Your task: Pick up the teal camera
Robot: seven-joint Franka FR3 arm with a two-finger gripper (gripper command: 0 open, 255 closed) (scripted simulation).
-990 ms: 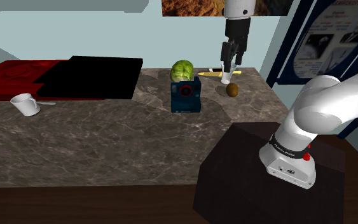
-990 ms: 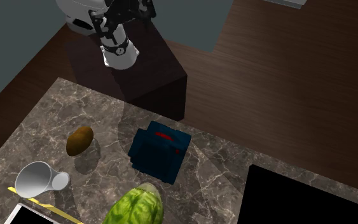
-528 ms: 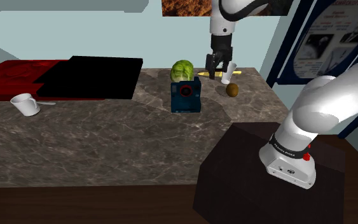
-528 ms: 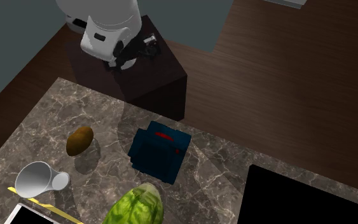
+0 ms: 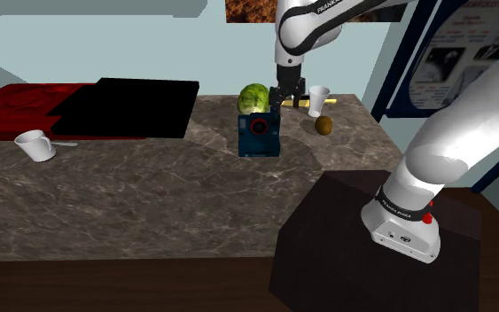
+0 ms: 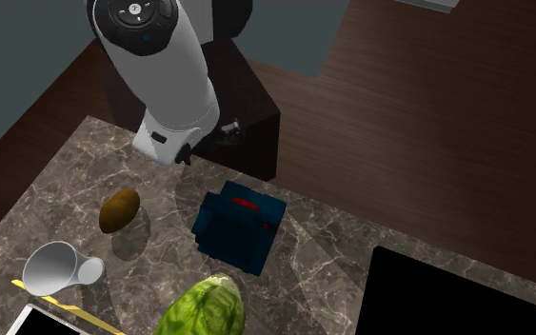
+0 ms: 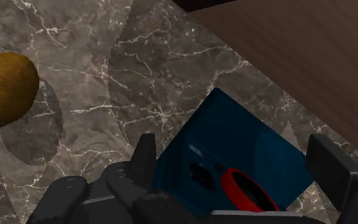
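Camera (image 5: 259, 135) upright on counter (image 5: 150, 186), just beside cabbage (image 5: 254, 96). Gripper (image 7: 233, 141) hangs above it, near cabbage, jaws spread wide to straddle camera body. Nothing grasped yet; descent likely next.

Veined grey-brown marble counter (image 5: 150, 186). Toward its far end, at the shoulder view's right: round green lettuce head (image 5: 254, 96), brown oval fruit (image 5: 324, 125) to its right, white tapered cup (image 5: 318, 95) just beyond the fruit. At that view's left: flat black panel (image 5: 128, 108) overlapping a red surface (image 5: 8, 108), tilted white mug (image 5: 35, 144) nearer.
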